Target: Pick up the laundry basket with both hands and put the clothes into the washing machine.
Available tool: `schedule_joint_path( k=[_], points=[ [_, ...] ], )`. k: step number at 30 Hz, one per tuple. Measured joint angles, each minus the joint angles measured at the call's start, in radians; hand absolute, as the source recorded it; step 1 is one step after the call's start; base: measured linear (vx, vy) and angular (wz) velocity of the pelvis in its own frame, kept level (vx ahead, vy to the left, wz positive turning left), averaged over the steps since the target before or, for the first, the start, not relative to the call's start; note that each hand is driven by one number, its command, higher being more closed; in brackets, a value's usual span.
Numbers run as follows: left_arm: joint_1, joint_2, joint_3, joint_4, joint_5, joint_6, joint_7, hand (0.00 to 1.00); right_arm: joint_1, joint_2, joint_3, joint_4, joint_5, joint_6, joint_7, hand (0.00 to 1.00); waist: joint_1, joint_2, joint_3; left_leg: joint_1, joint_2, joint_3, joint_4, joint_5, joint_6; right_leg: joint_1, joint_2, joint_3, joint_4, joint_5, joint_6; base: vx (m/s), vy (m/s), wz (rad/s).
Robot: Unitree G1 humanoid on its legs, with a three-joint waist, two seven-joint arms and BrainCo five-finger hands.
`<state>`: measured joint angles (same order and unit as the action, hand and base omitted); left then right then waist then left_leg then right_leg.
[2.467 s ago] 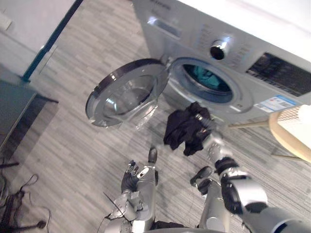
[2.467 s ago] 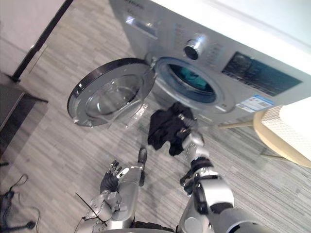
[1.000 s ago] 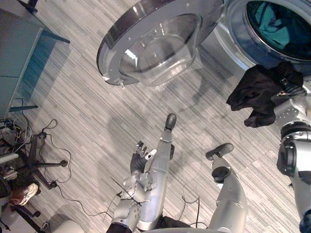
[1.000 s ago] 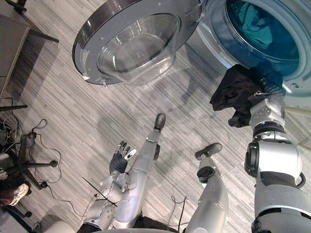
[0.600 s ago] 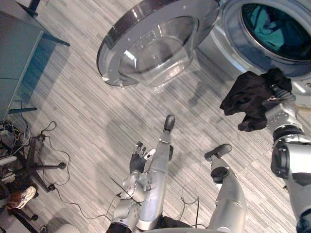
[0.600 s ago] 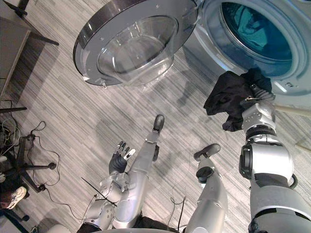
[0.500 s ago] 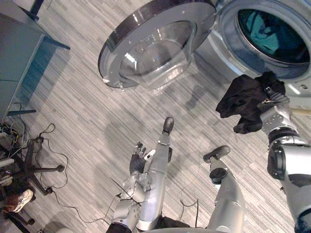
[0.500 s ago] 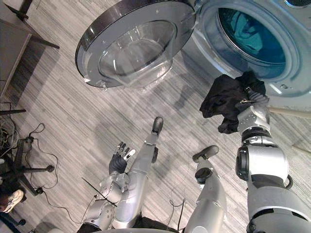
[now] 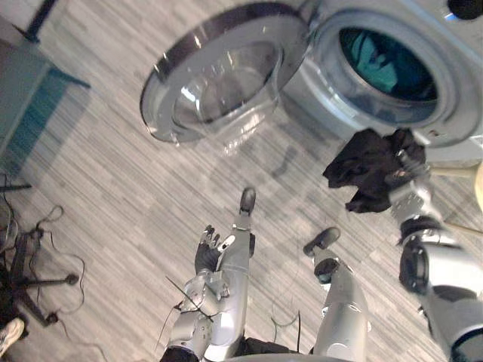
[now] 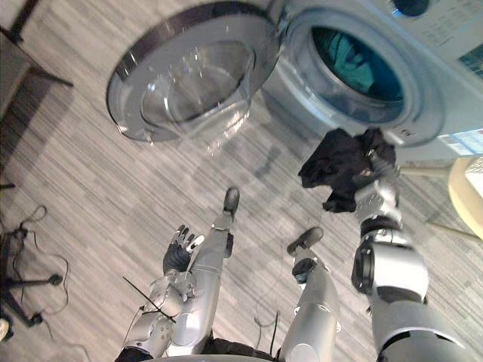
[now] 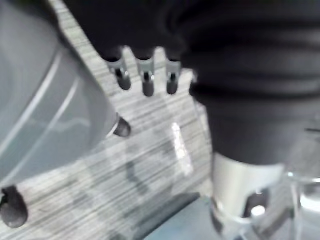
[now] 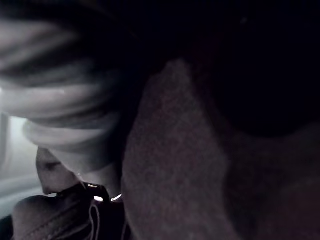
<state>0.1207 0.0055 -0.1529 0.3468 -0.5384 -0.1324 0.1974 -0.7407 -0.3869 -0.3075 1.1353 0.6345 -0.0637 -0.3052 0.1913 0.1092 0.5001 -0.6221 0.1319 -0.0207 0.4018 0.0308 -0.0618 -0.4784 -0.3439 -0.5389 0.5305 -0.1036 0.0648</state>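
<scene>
- The right hand is clenched on a black garment, holding it in the air just below the drum opening of the washing machine.
- Risk: most of the cloth hangs left of the hand. A low push would likely snag it on the opening's lower lip or drop it to the floor.
- Teal clothes already lie in the drum, so the garment may bunch at the mouth.
- The open door stands left, well clear of the garment.
- The left hand hangs low and near, fingers relaxed, holding nothing.
- The eye views show the aim at the opening. The right wrist view shows just dark cloth up close, and the left wrist view confirms straight fingers.
</scene>
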Motion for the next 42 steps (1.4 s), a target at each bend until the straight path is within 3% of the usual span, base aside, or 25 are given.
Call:
schedule_joint_path(
  k=[2, 4, 7, 10, 13, 16, 17, 19, 21, 25, 28, 30, 31, 32, 33, 34, 35, 36, 39, 41, 42],
  points=[
    [0.021, 0.002, 0.031, 0.046, 0.000, 0.010, -0.002, 0.00, 0.102, 0.058, 0.006, -0.027, -0.063, 0.011, -0.008, 1.00, -0.026, 0.013, -0.012, 0.057, 0.031, 0.078, 0.042, -0.058, 0.009, 0.032, -0.021, 0.048, 0.074, -0.057, 0.027, -0.14, -0.090, -0.20],
    [0.022, 0.014, 0.037, 0.092, 0.001, 0.019, -0.008, 0.00, 0.157, 0.084, 0.011, -0.027, -0.102, 0.034, -0.027, 1.00, -0.069, 0.019, -0.016, 0.121, 0.069, 0.166, 0.017, -0.059, 0.011, 0.064, -0.028, 0.062, 0.099, -0.083, 0.053, -0.10, -0.170, 0.14],
    [0.025, 0.030, 0.036, 0.131, 0.001, 0.038, -0.033, 0.00, 0.201, 0.099, 0.018, -0.028, -0.162, 0.065, -0.048, 1.00, -0.076, 0.026, -0.016, 0.204, 0.073, 0.225, -0.030, -0.047, 0.010, 0.105, -0.044, 0.077, 0.132, -0.109, 0.053, -0.07, -0.148, 0.08],
    [0.037, 0.049, 0.003, 0.136, 0.001, 0.045, -0.046, 0.00, 0.130, 0.062, 0.083, -0.049, -0.187, 0.071, -0.050, 1.00, -0.073, 0.047, -0.030, 0.189, 0.082, 0.211, -0.084, -0.035, 0.007, 0.106, -0.045, 0.017, 0.119, -0.118, 0.047, -0.11, -0.142, 0.39],
    [0.043, 0.061, -0.015, 0.140, 0.000, 0.049, -0.057, 0.00, 0.037, -0.002, 0.091, -0.050, -0.182, 0.071, -0.064, 1.00, -0.062, 0.068, -0.041, 0.154, 0.074, 0.217, 0.014, -0.036, 0.007, 0.105, -0.049, -0.032, 0.106, -0.117, 0.048, -0.07, -0.015, 0.64],
    [0.036, 0.079, -0.031, 0.158, -0.002, 0.049, -0.060, 0.00, -0.047, -0.082, 0.090, -0.054, -0.158, 0.064, -0.074, 1.00, -0.037, 0.073, -0.041, 0.140, 0.061, 0.204, -0.019, -0.007, 0.013, 0.100, -0.059, -0.041, 0.110, -0.107, 0.044, 0.01, -0.008, 0.51],
    [0.037, 0.079, -0.031, 0.167, -0.002, 0.052, -0.059, 0.00, -0.071, -0.102, 0.090, -0.054, -0.137, 0.060, -0.086, 1.00, -0.013, 0.075, -0.041, 0.139, 0.061, 0.203, -0.014, -0.003, 0.017, 0.108, -0.060, -0.043, 0.104, -0.104, 0.041, 0.04, -0.012, 0.21],
    [0.039, 0.079, -0.031, 0.173, -0.010, 0.060, -0.054, 0.00, -0.102, -0.104, 0.091, -0.054, -0.112, 0.053, -0.087, 1.00, -0.008, 0.075, -0.041, 0.139, 0.060, 0.193, -0.001, -0.005, 0.018, 0.142, -0.055, -0.067, 0.078, -0.090, 0.026, 0.06, -0.010, 0.23],
    [0.039, 0.076, -0.031, 0.171, -0.011, 0.061, -0.044, 0.00, -0.122, -0.103, 0.090, -0.054, -0.095, 0.051, -0.084, 1.00, -0.003, 0.075, -0.040, 0.149, 0.063, 0.183, 0.039, -0.025, 0.040, 0.193, -0.042, -0.077, 0.044, -0.067, 0.011, 0.12, 0.009, 0.16],
    [0.053, 0.076, -0.030, 0.142, -0.009, 0.078, -0.045, 0.00, -0.106, -0.103, 0.064, -0.062, -0.093, 0.050, -0.083, 1.00, -0.010, 0.073, -0.039, 0.184, 0.058, 0.179, 0.117, -0.102, 0.055, 0.283, -0.047, -0.088, 0.016, -0.054, 0.033, 0.09, 0.061, 0.08],
    [0.065, 0.077, -0.008, 0.100, -0.002, 0.082, -0.051, 0.00, -0.002, -0.093, -0.023, -0.135, -0.085, 0.044, -0.083, 1.00, -0.017, 0.053, -0.026, 0.219, 0.013, 0.173, 0.149, -0.164, 0.071, 0.340, -0.095, -0.094, 0.034, -0.056, 0.045, 0.11, 0.111, 0.27],
    [0.078, 0.076, 0.003, 0.076, 0.001, 0.086, -0.063, 0.00, 0.073, -0.068, -0.058, -0.188, -0.084, 0.043, -0.082, 1.00, -0.040, 0.043, -0.020, 0.228, -0.017, 0.170, 0.157, -0.182, 0.091, 0.327, -0.120, -0.042, 0.093, -0.021, -0.008, 0.09, 0.097, 0.42],
    [0.089, 0.078, 0.012, 0.073, 0.002, 0.087, -0.065, 0.00, 0.129, -0.028, -0.082, -0.225, -0.084, 0.043, -0.083, 1.00, -0.055, 0.035, -0.014, 0.251, -0.035, 0.166, 0.141, -0.186, 0.099, 0.308, -0.126, 0.033, 0.136, 0.025, -0.071, 0.11, 0.130, 0.39],
    [0.102, 0.078, 0.032, 0.071, 0.002, 0.094, -0.066, 0.00, 0.189, 0.021, -0.090, -0.266, -0.084, 0.044, -0.084, 1.00, -0.071, 0.016, -0.003, 0.295, -0.058, 0.168, 0.106, -0.190, 0.106, 0.286, -0.129, 0.117, 0.182, 0.084, -0.110, 0.15, 0.146, 0.32],
    [0.107, 0.080, 0.047, 0.071, 0.003, 0.104, -0.066, 0.00, 0.240, 0.057, -0.091, -0.301, -0.084, 0.044, -0.083, 1.00, -0.076, 0.002, 0.004, 0.331, -0.075, 0.164, 0.072, -0.190, 0.107, 0.252, -0.125, 0.185, 0.238, 0.109, -0.099, 0.13, 0.105, 0.16],
    [0.108, 0.081, 0.049, 0.071, 0.004, 0.108, -0.066, 0.00, 0.266, 0.078, -0.094, -0.314, -0.084, 0.044, -0.082, 1.00, -0.072, -0.004, 0.005, 0.346, -0.079, 0.160, 0.050, -0.186, 0.113, 0.227, -0.107, 0.217, 0.283, 0.088, -0.072, 0.13, 0.037, 0.02],
    [0.108, 0.081, 0.068, 0.070, 0.004, 0.110, -0.065, 0.00, 0.295, 0.119, -0.111, -0.332, -0.084, 0.045, -0.082, 1.00, -0.069, -0.011, 0.005, 0.367, -0.079, 0.159, 0.010, -0.182, 0.120, 0.180, -0.055, 0.234, 0.345, 0.023, -0.043, 0.13, -0.012, -0.09],
    [0.108, 0.074, 0.084, 0.070, 0.004, 0.115, -0.064, 0.00, 0.307, 0.146, -0.126, -0.334, -0.084, 0.045, -0.081, 1.00, -0.073, -0.012, 0.006, 0.386, -0.082, 0.169, -0.031, -0.174, 0.134, 0.153, -0.014, 0.197, 0.340, -0.031, -0.044, 0.13, -0.030, -0.14],
    [0.109, 0.048, 0.123, 0.066, 0.004, 0.126, -0.064, 0.00, 0.318, 0.159, -0.129, -0.335, -0.084, 0.045, -0.081, 1.00, -0.076, -0.030, 0.015, 0.425, -0.098, 0.237, -0.077, -0.173, 0.137, 0.142, 0.016, 0.020, 0.155, -0.061, -0.027, 0.15, -0.067, -0.33],
    [0.110, 0.043, 0.141, 0.053, 0.004, 0.127, -0.064, 0.00, 0.321, 0.162, -0.135, -0.338, -0.085, 0.045, -0.081, 1.00, -0.088, -0.044, 0.022, 0.424, -0.105, 0.269, -0.057, -0.176, 0.138, 0.152, 0.035, -0.011, 0.022, -0.044, -0.054, 0.15, -0.108, -0.05],
    [0.113, 0.027, 0.149, 0.040, 0.004, 0.128, -0.064, 0.00, 0.350, 0.171, -0.150, -0.365, -0.086, 0.045, -0.081, 1.00, -0.098, -0.042, 0.022, 0.410, -0.096, 0.269, 0.004, -0.218, 0.135, 0.168, 0.040, -0.008, -0.012, -0.041, -0.104, 0.15, -0.135, 0.13]
  ],
)
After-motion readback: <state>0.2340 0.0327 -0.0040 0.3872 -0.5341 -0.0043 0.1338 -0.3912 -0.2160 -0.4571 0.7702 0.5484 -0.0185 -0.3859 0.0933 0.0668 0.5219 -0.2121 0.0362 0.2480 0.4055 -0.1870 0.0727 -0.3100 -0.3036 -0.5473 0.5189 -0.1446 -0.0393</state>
